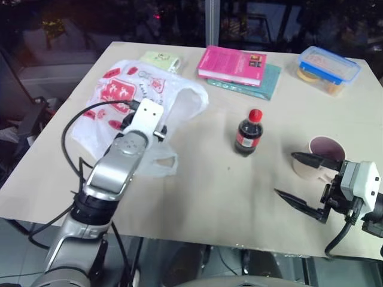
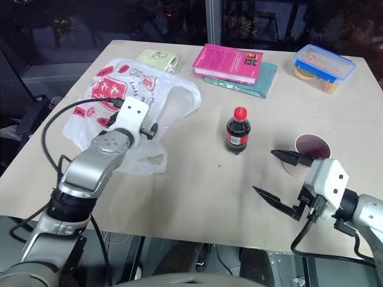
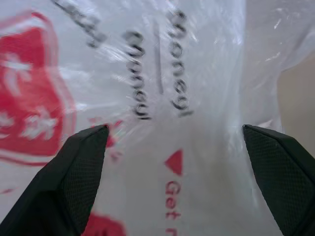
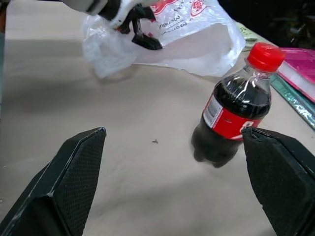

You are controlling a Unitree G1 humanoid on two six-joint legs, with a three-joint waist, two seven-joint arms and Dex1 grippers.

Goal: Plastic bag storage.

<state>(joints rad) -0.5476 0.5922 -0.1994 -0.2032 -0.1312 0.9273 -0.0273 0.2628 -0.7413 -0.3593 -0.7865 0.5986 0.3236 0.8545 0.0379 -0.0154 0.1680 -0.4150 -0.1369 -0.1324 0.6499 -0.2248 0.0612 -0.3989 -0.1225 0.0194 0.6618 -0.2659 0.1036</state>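
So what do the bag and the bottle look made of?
Plastic bag: thin translucent white film, likely plastic; it crinkles and shines, and carries red print. Cola bottle: clear glossy plastic by the look, dark liquid showing through, with a red cap and red label.

Plastic bag point(image 1: 128, 98) on worktop point(image 1: 203, 191), far-left area.
Translucent white, red print, crumpled and spread flat; loop handle toward near edge.

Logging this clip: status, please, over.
Left gripper open, over the plastic bag, no grip seen. Right gripper open, near the cup. Bag lies spread flat. Cola bottle stands beside it, apart.
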